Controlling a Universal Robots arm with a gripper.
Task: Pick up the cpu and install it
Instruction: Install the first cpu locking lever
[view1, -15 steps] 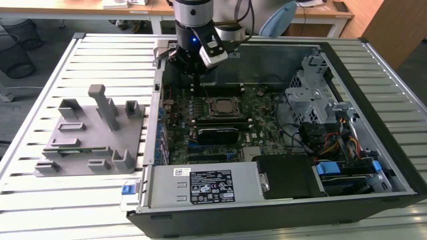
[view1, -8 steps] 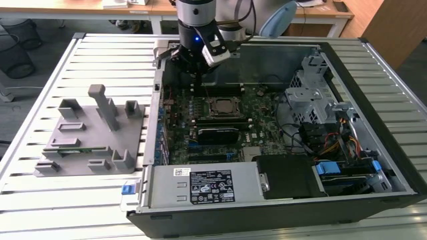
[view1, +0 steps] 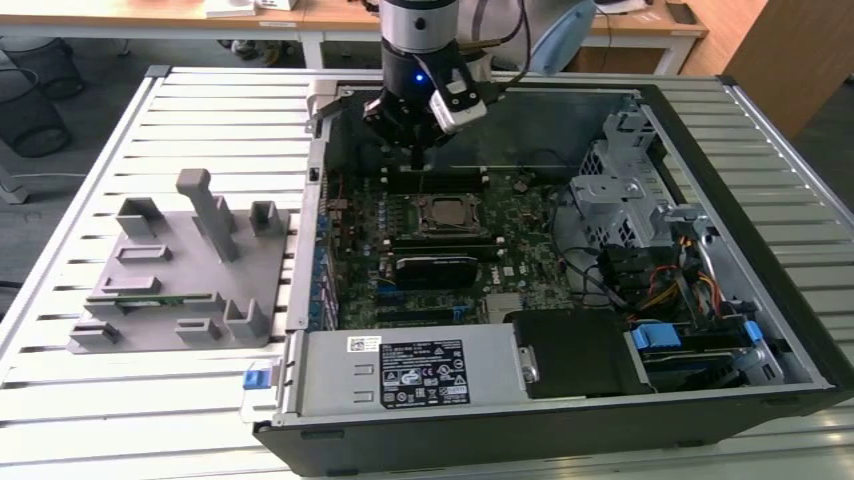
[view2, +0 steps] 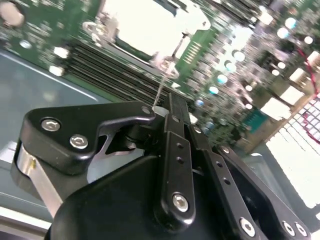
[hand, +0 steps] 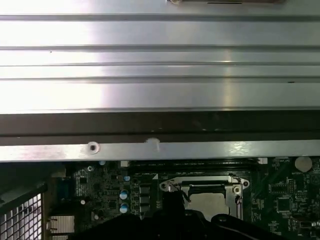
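Matt grey plastic fixture (view1: 187, 270) on ribbed, shiny metal table (view1: 80, 400).

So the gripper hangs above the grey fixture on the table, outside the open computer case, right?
Not quite. In the exterior view the gripper hangs inside the open computer case, above the motherboard by the socket. The grey fixture stands on the table outside the case, at the exterior view's left.

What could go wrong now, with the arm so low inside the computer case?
1. In the exterior view the gripper hangs close over the board, just behind the socket where the cpu seems to lie. A sideways move could strike the memory slots.
2. In the second wrist view a thin socket lever stands right at the gripper's tip. It could snag or bend.
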